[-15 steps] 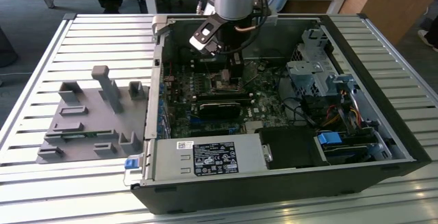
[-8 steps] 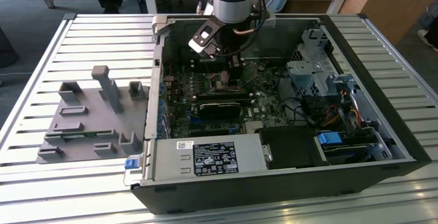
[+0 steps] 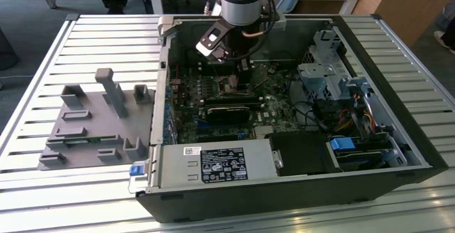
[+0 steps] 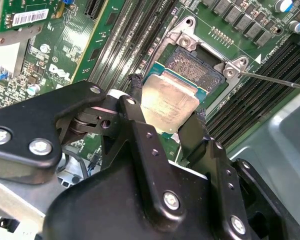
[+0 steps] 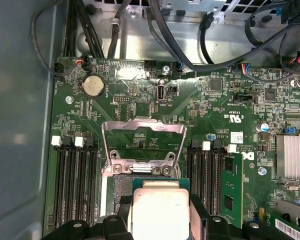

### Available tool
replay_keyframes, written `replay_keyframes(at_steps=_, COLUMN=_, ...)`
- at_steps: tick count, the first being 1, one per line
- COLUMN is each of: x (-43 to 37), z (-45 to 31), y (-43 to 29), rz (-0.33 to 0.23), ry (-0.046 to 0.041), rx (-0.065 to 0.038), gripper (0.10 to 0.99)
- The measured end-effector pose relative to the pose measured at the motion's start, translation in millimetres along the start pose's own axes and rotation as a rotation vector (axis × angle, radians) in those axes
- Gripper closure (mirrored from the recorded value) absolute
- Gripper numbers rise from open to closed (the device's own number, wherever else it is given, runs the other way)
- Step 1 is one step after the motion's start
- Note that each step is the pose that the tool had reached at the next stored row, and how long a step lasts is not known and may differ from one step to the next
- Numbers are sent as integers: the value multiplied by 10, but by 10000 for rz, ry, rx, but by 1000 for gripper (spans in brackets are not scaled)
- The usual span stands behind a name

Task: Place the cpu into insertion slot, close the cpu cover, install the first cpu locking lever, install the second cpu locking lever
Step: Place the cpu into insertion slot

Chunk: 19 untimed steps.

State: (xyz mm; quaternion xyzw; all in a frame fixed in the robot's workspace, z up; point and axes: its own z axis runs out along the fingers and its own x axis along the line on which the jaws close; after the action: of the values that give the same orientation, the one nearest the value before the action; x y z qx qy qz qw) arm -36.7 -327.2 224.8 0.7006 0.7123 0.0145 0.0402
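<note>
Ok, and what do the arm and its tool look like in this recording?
The silver-grey cylindrical arm has a darker band around it, and a black cable loops beside its wrist, next to a white-and-black block. The matte black metal tool is built from flat hinged links fixed with silver screws; its fingers are narrow black bars with small holes.
</note>
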Motion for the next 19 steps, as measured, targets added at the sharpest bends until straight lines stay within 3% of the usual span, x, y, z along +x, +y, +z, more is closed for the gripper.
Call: replay_keyframes(at_steps=19, x=31, z=120, y=-54, rz=-34, ry=-13, rx=-1, gripper=549)
